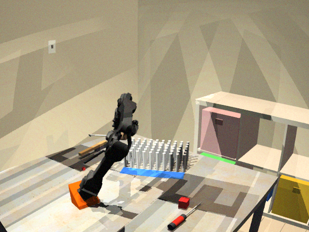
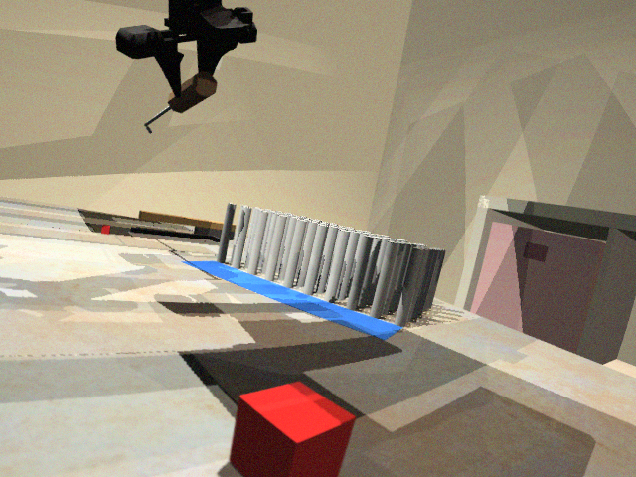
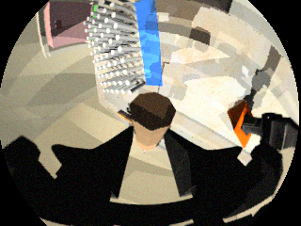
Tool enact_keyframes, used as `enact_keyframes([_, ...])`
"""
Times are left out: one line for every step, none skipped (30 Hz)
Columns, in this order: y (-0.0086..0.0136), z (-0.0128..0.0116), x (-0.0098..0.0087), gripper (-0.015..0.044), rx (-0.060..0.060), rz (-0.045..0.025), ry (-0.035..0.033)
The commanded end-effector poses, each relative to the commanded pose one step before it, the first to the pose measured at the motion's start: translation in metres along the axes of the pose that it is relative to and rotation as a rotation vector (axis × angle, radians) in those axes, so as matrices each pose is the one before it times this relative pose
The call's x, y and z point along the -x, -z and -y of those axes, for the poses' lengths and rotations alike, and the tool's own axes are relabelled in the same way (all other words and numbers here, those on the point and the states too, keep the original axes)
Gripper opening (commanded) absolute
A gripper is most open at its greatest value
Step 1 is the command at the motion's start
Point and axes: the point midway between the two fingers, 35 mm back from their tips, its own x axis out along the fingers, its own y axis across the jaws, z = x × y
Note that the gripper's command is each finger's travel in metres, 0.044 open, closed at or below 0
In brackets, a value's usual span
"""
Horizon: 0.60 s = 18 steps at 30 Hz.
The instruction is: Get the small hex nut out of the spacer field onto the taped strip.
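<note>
My gripper (image 2: 191,85) (image 3: 149,129) is shut on the wooden handle of a hook tool (image 1: 99,135) (image 2: 195,93) (image 3: 151,110). It holds the tool in the air, high above the table. In the top view the tool is left of the field, its thin rod pointing left and the fingers largely hidden by the arm. In the exterior view the rod slants down-left to a small bent tip. The metal spacers (image 1: 157,159) (image 2: 336,266) stand upright in dense rows behind the blue taped strip (image 1: 152,173) (image 2: 292,295) (image 3: 150,47). I cannot make out the nut in any view.
A red cube (image 1: 184,202) (image 2: 296,412) and a red-handled screwdriver (image 1: 178,221) lie at front right. A wooden bar (image 1: 92,147) (image 2: 179,220) and a dark rod-like tool (image 1: 93,157) lie left of the field. A small red object (image 1: 83,168) lies near them. A shelf (image 1: 249,99) stands behind right.
</note>
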Motion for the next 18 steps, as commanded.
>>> enact_keyframes([-0.01387,0.00442,0.00191,0.0000,-0.1508,0.00271,-0.00562])
enact_keyframes([-0.00330,0.00060,0.00047,0.0000,-0.0346,0.00055,-0.00093])
enact_keyframes([-0.00330,0.00052,0.00047,0.0000,-0.0346,0.00055,-0.00096])
enact_keyframes([-0.00331,0.00044,0.00046,0.0000,-0.0346,0.00055,-0.00098])
enact_keyframes([-0.00331,0.00036,0.00046,0.0000,-0.0346,0.00055,-0.00101])
enact_keyframes([-0.00331,0.00028,0.00046,0.0000,-0.0346,0.00055,-0.00103])
enact_keyframes([-0.00330,0.00020,0.00045,0.0000,-0.0346,0.00055,-0.00106])
enact_keyframes([-0.00330,0.00013,0.00045,0.0000,-0.0346,0.00055,-0.00109])
enact_keyframes([-0.00329,0.00005,0.00044,0.0000,-0.0346,0.00054,-0.00111])
enact_keyframes([-0.00328,-0.00003,0.00044,0.0000,-0.0346,0.00054,-0.00114])
enact_keyframes([-0.00327,-0.00011,0.00043,0.0000,-0.0346,0.00053,-0.00117])
enact_keyframes([-0.00326,-0.00018,0.00043,0.0000,-0.0346,0.00053,-0.00120])
enact_keyframes([-0.00324,-0.00026,0.00043,0.0000,-0.0346,0.00052,-0.00123])
enact_keyframes([-0.00322,-0.00034,0.00042,0.0000,-0.0346,0.00051,-0.00126])
enact_keyframes([-0.00321,-0.00041,0.00042,0.0000,-0.0346,0.00050,-0.00129])
enact_keyframes([-0.00319,-0.00049,0.00041,0.0000,-0.0346,0.00049,-0.00132])
enact_keyframes([-0.00316,-0.00056,0.00041,0.0000,-0.0346,0.00047,-0.00135])
enact_keyframes([-0.00314,-0.00063,0.00040,0.0000,-0.0346,0.00046,-0.00138])
